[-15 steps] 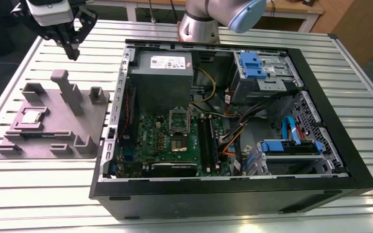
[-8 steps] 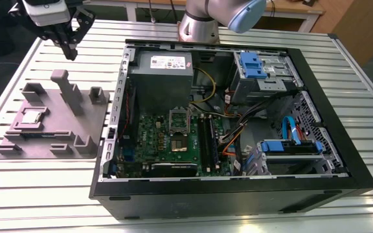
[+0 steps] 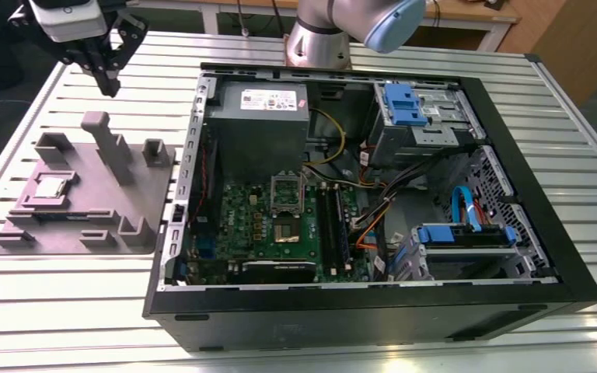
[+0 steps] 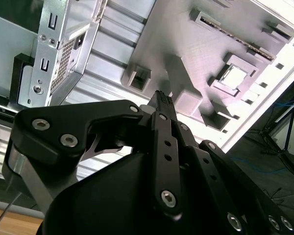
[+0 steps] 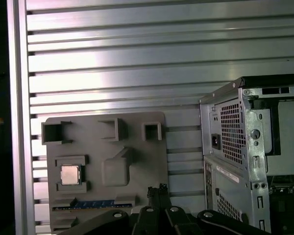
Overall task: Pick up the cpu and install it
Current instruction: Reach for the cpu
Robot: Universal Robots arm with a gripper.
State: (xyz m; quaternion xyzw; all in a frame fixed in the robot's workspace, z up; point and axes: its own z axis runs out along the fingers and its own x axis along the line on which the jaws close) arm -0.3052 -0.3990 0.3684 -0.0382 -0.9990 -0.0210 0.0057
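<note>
Starting at the near edge of the counter (image 3: 60, 311) in the exterior view, an open computer case (image 3: 382, 311) lies on its side with its interior facing up. Inside it a green motherboard (image 3: 267, 225) lies flat, with a rectangular metal socket frame (image 3: 286, 189) near its middle and a large grey box (image 3: 257, 124) with a white label beyond it. At the exterior view's left, just beside the case, a grey fixture plate (image 3: 153, 190) rests on the counter. The cpu (image 3: 52, 186) is seated flat in a square recess of this plate, pale metal top facing up; it also appears in both wrist views (image 4: 233, 77) (image 5: 70, 175). A long narrow module with a blue edge (image 5: 95, 202) lies in a slot of the plate near the cpu. Farther back, the gripper (image 3: 111, 84) hangs high above the plate's back right part, well apart from the cpu. Its fingers (image 4: 161, 96) (image 5: 157, 190) are pressed together and carry nothing. The arm (image 3: 350, 27) stands behind the case.
</note>
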